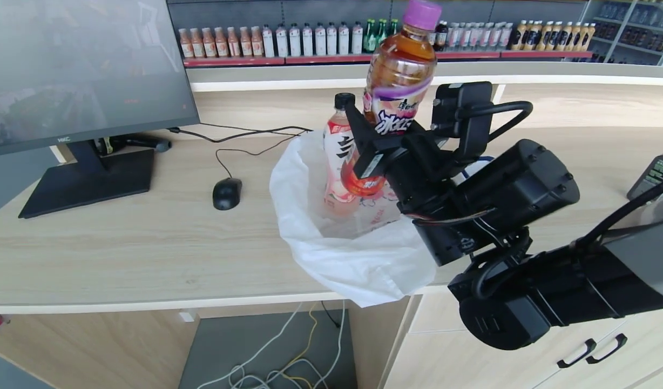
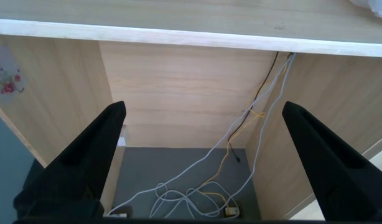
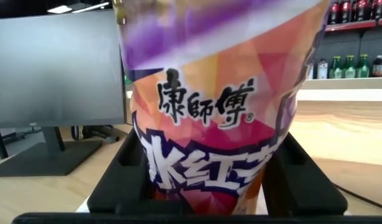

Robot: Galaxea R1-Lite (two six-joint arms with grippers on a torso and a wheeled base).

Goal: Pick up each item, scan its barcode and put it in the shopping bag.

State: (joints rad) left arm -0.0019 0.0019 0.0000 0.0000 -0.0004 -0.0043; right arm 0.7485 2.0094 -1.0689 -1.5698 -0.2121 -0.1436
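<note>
The right gripper [image 1: 388, 138] clamps the labelled waist of the purple-capped amber plastic drink bottle [image 1: 399, 70], upright above the white plastic shopping bag [image 1: 358, 259]. Likely heavy and slick; hold at the waist.

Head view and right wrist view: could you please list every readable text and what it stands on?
On the held bottle: large white characters, brand print, left unquoted.
On the second bottle, in the shopping bag: label print too small.
On the monitor bezel: logo too small.
On the shelf bottles: labels too small.
</note>
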